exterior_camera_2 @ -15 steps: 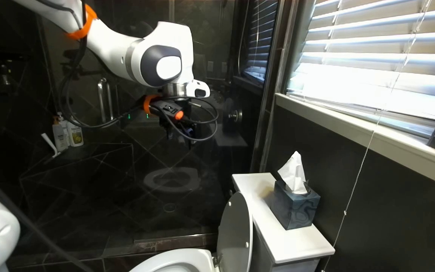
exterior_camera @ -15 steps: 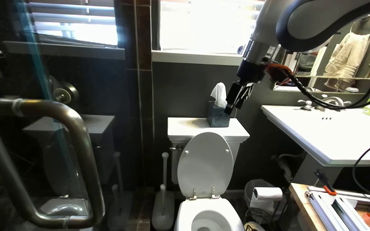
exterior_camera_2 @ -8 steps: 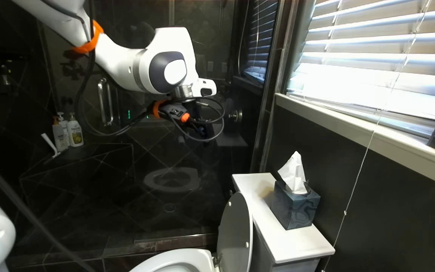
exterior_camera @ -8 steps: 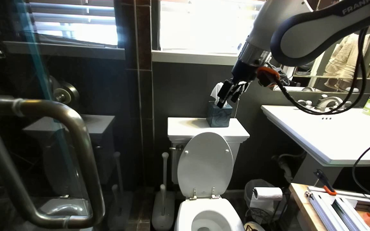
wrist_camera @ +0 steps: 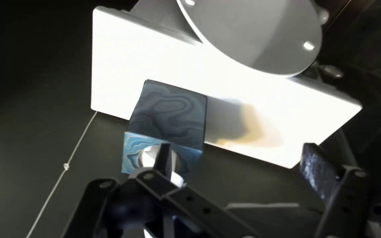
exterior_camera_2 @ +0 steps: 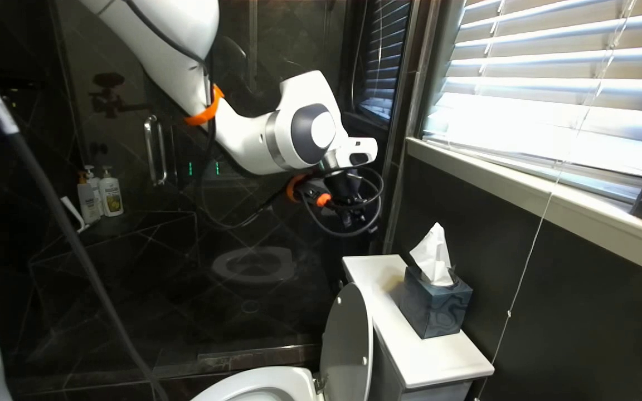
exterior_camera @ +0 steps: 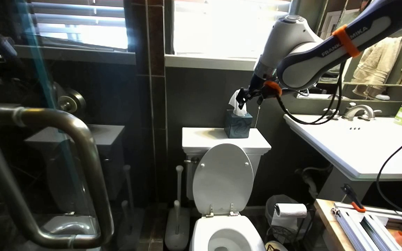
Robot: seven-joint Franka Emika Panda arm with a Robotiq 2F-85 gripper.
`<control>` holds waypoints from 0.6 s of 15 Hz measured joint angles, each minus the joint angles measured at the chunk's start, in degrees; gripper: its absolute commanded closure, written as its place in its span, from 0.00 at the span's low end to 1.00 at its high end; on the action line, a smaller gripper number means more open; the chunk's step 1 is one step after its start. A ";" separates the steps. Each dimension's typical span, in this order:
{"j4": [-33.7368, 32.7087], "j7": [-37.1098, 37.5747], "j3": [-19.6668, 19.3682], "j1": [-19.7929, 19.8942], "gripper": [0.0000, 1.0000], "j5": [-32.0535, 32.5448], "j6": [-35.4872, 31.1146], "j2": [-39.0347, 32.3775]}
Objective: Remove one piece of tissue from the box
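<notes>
The box [exterior_camera: 238,127] is a dark blue-grey cube with a swirl pattern and stands upright on the toilet tank lid; it also shows in an exterior view [exterior_camera_2: 435,312] and in the wrist view [wrist_camera: 170,112]. The white tissue [exterior_camera_2: 433,257] sticks up in a peak from its top opening; it also shows in an exterior view [exterior_camera: 234,103]. My gripper [exterior_camera_2: 361,224] is apart from the tissue, to its left and higher. In the wrist view my gripper [wrist_camera: 236,147] is wide open and empty. Its left finger covers part of the tissue [wrist_camera: 148,156].
The white tank lid [exterior_camera_2: 382,289] bears the box, with the raised toilet lid [exterior_camera: 223,177] in front. A window sill [exterior_camera_2: 538,197] and a blind cord [exterior_camera_2: 527,262] are near the box. The sink [exterior_camera: 358,139] stands to one side.
My gripper has moved closer to the box: rightward and lower in an exterior view, leftward and slightly higher in an exterior view. The box and the tissue have not moved.
</notes>
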State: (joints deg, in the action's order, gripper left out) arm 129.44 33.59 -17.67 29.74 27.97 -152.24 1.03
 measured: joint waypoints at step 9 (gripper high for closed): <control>-7.51 13.38 -5.06 -2.73 0.00 3.80 -0.55 -6.58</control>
State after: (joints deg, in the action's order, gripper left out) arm 121.93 46.97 -22.73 27.01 31.77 -152.79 -5.55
